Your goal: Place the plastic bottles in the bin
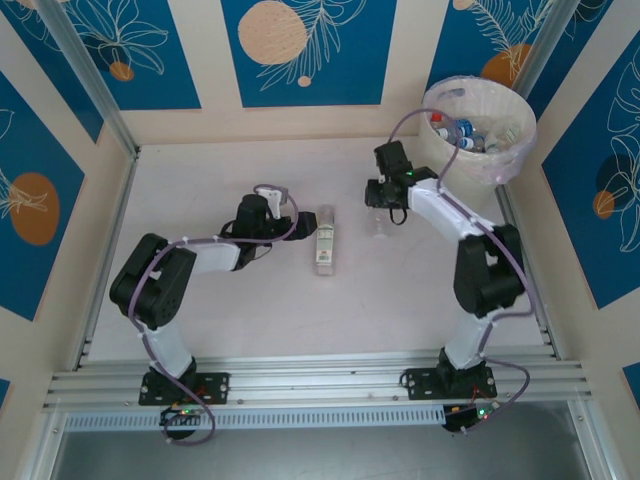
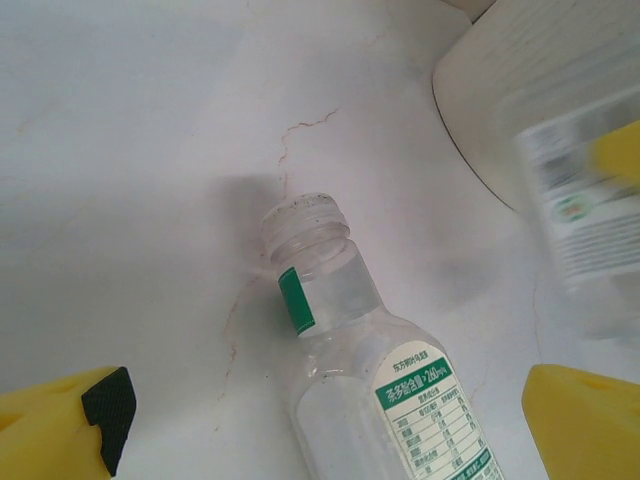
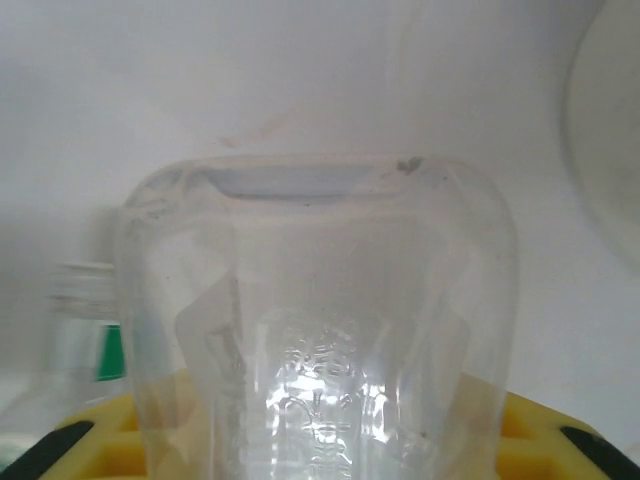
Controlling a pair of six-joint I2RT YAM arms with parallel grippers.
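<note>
near the middle of the white table (image 1: 200, 170), a capless bottle (image 1: 325, 240) with a white label and a green neck band lay on its side, its mouth toward the far wall. the left gripper (image 1: 283, 212) sat just to its left, its yellow fingers (image 2: 60, 420) spread wide, and the bottle lay ahead of them, untouched. farther right, the right gripper (image 1: 384, 203) had its fingers closed against the sides of a clear bottle (image 3: 320, 320), whose base faced the wrist camera. whether that bottle touched the table could not be told. it was near the bin (image 1: 450, 160) but outside it. the bin stood in the far right corner with several plastic bottles (image 1: 470, 135) inside.
</note>
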